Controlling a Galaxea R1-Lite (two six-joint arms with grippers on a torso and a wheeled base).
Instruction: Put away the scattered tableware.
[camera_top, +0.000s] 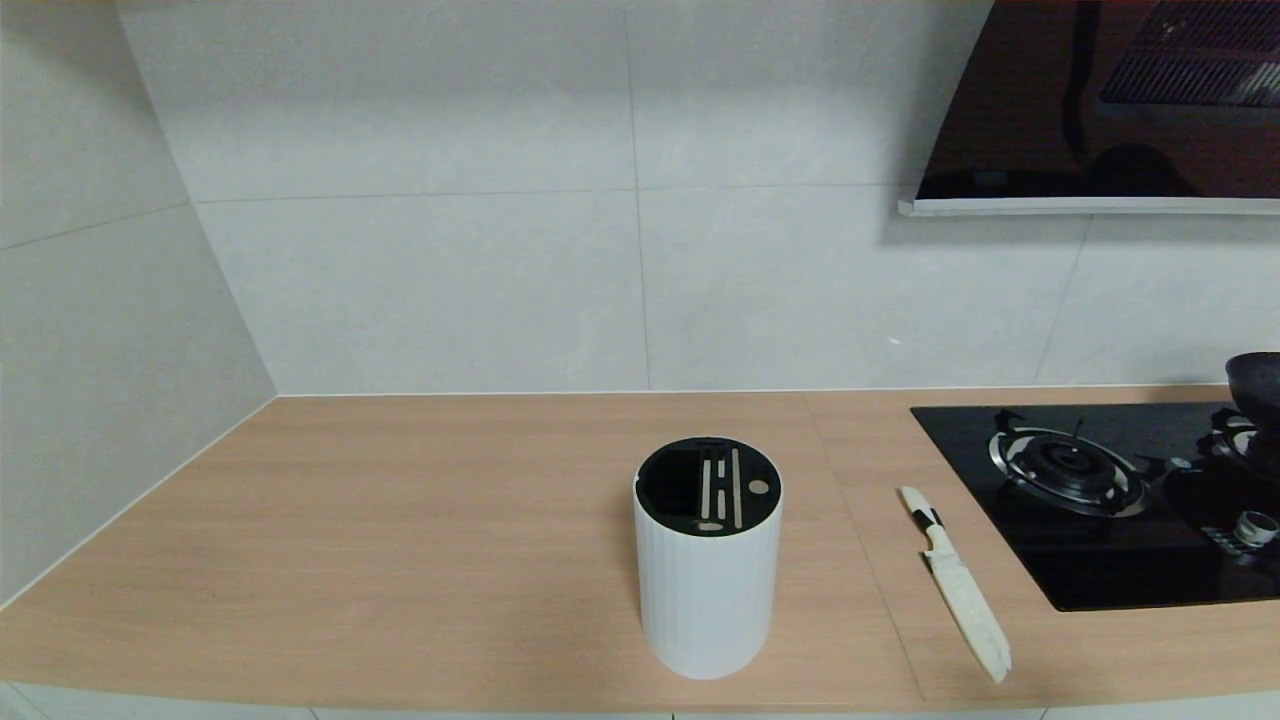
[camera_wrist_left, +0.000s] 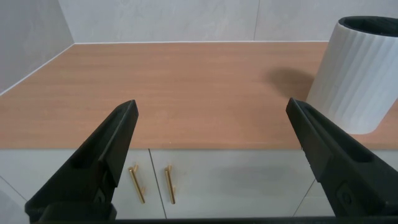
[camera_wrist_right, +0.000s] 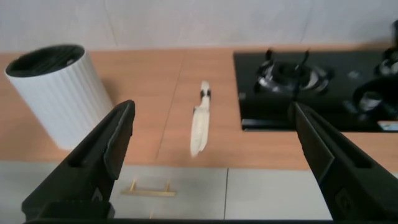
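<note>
White knife with black band (camera_top: 955, 585) lies right of white ribbed cylindrical holder (camera_top: 708, 580); left gripper (camera_wrist_left: 211, 106) and right gripper (camera_wrist_right: 212, 106) hover before it, jaws wide, empty.

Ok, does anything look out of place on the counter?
Yes: the knife lies flat on the counter between the holder and the stove, one end close to the front edge, rather than stowed. The holder stands upright; nothing looks spilled or damaged.

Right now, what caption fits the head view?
White knife lies on wooden counter between ribbed white holder and black stove.
</note>
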